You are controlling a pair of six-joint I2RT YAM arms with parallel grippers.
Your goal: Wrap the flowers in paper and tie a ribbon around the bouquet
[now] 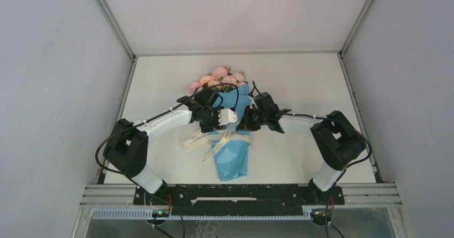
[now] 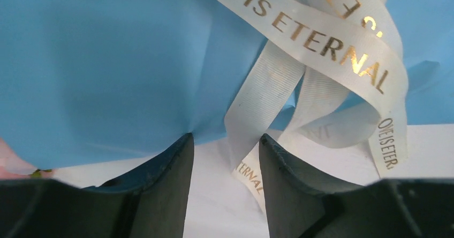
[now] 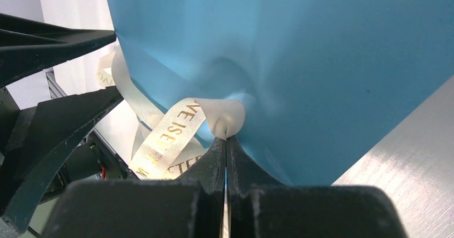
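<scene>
There was one bouquet [image 1: 233, 141], lying on the table [image 1: 300, 83] midway between the two arms. Its pink flowers [image 1: 217, 80] pointed toward the far wall and its narrow end toward the arm bases. The blooms crowded together and were too small in the overhead view to count with certainty; perhaps half a dozen. One sheet of light-blue paper [image 1: 234, 163] formed the cone. One cream ribbon [image 2: 321, 40] with gold lettering crossed the cone's waist, its loose tails trailing onto the table on the left side.

Two grippers met at that waist. The left gripper [image 2: 226, 141] stood unclenched, its fingers [image 2: 171, 174] apart with a strand of ribbon hanging in the gap, against the blue paper. The right gripper [image 3: 226, 139] was clenched tight on a bunched fold of the ribbon, right up against the paper.

The table was plain white and matte, boxed in by pale grey walls [image 1: 53, 61] with metal framing at the corners. A black rail [image 1: 241, 195] carried both arm bases along the near edge. Black cables [image 1: 160, 112] looped along each arm. From above, the wrists covered the middle of the cone but left the ribbon crossing in sight.
</scene>
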